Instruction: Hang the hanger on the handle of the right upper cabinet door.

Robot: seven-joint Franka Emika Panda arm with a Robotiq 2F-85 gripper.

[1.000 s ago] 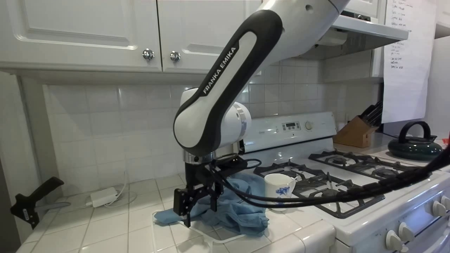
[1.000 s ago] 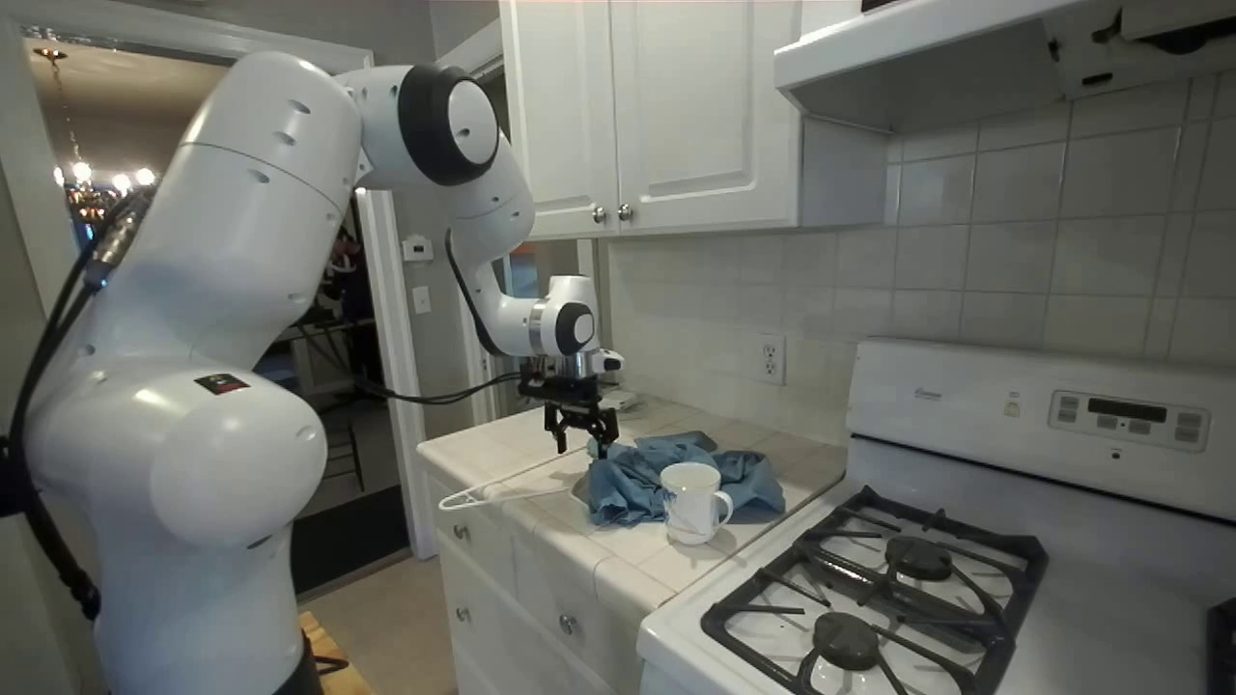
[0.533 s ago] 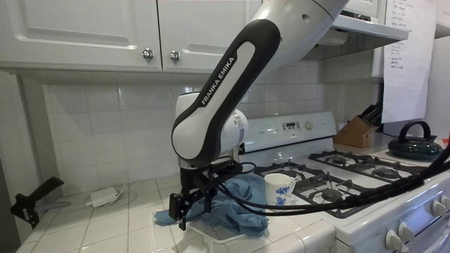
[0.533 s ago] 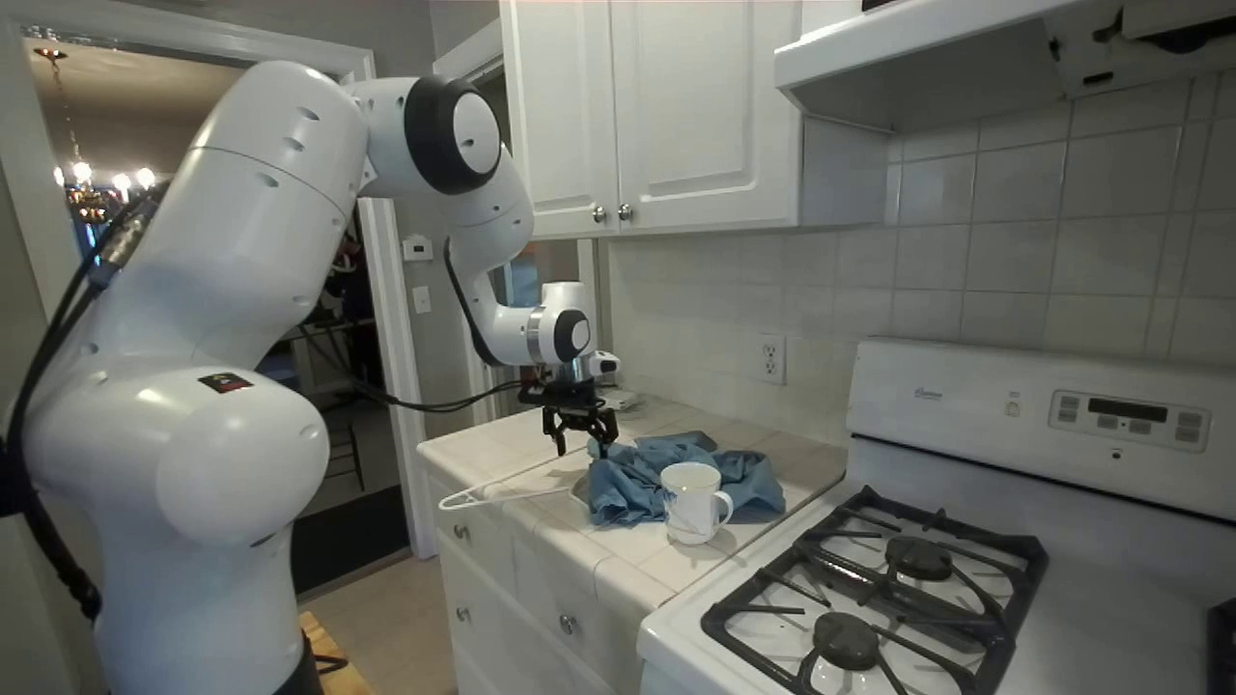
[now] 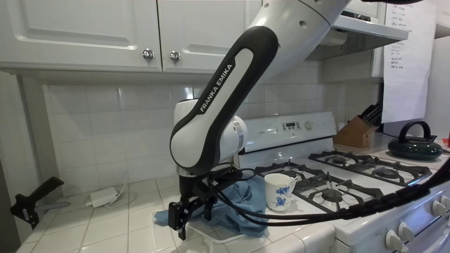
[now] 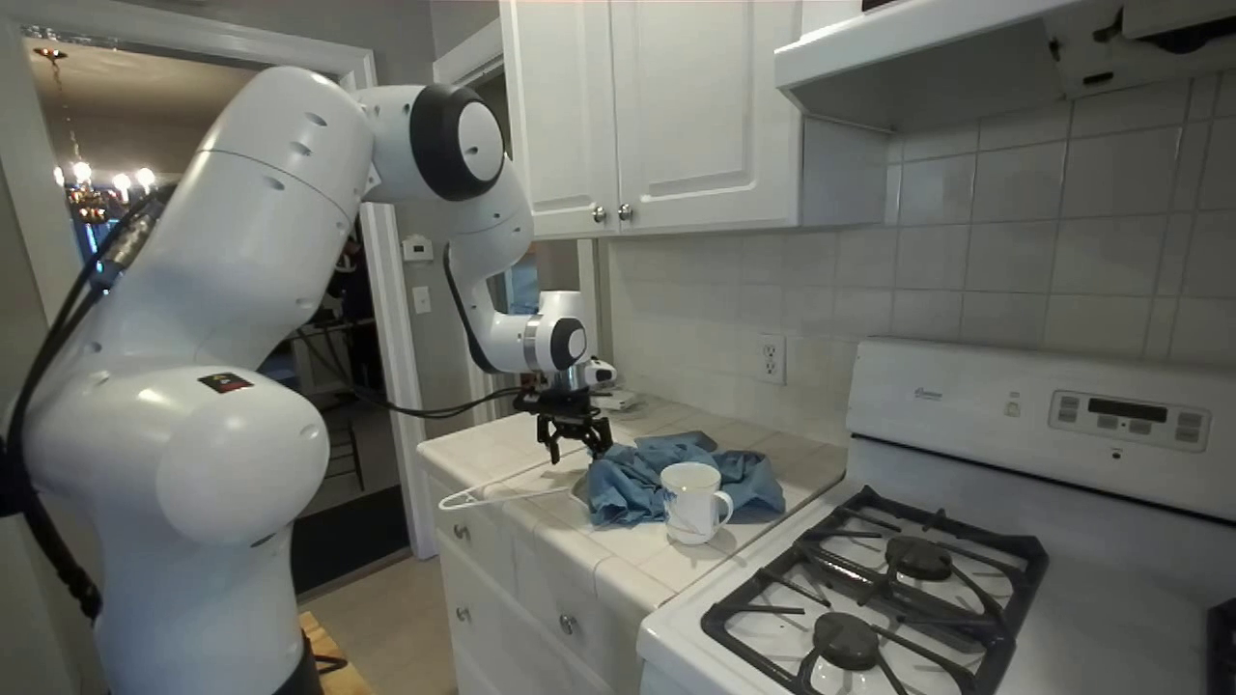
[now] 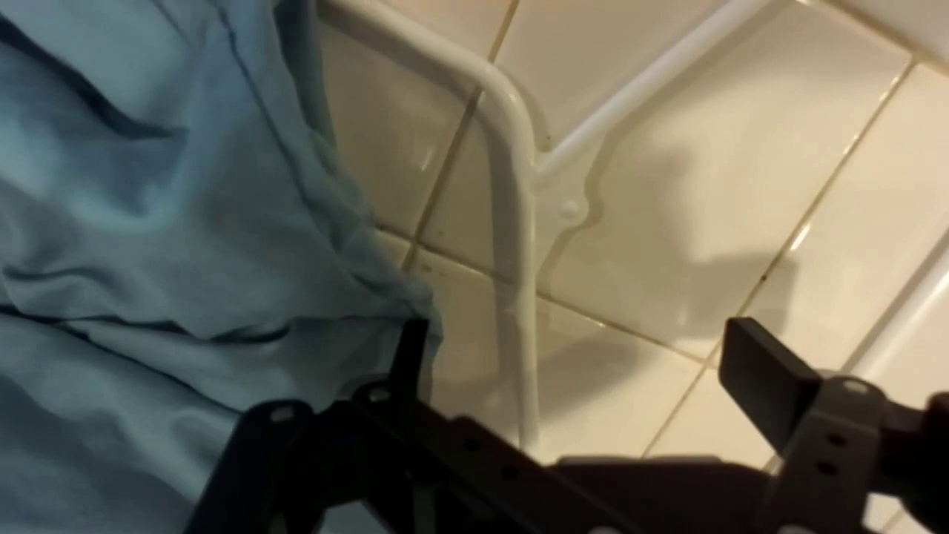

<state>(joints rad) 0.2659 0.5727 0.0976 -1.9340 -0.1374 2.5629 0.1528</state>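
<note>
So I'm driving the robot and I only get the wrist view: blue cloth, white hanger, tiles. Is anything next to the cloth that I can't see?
Observer: Yes, a white mug stands beside the cloth, on the stove side.
Operator: Ooh, ok. What do I hang the hanger on?
Observer: A round, shiny knob low on the right upper cabinet door.
Operator: And is any of the hanger poking out where I can't see?
Observer: In an exterior view, one end seems to stick out past the front edge of the counter.
</note>
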